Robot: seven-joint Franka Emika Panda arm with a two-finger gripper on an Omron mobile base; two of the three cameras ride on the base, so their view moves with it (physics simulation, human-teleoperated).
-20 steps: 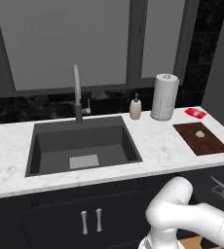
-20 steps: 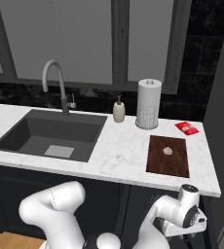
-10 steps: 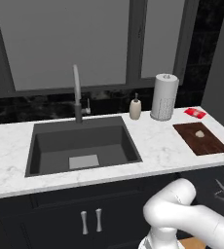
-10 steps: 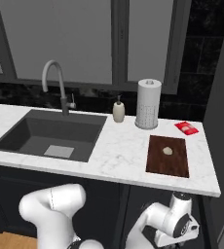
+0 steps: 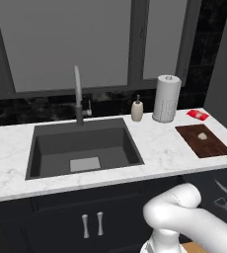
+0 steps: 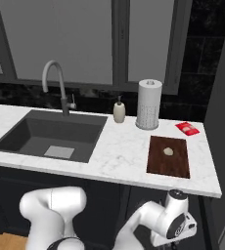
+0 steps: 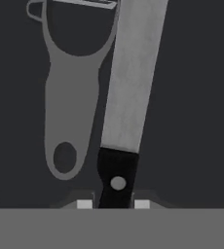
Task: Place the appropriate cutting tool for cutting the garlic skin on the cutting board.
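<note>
Below the surface, at the right, the end effector (image 7: 113,204) is closed narrowly on the black handle of the knife (image 7: 133,82). A peeler (image 7: 67,92) lies just beside and could be dragged. The handle is gripped at its end, so the blade may swing. Garlic (image 6: 168,152) rests on the board (image 6: 168,166).

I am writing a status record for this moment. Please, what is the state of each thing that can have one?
end effector: shut on the knife handle
knife: lying flat, gripped at its black handle
peeler: lying beside the knife, untouched
cutting board: flat on the counter
garlic: resting on the board
faucet: not running
</note>
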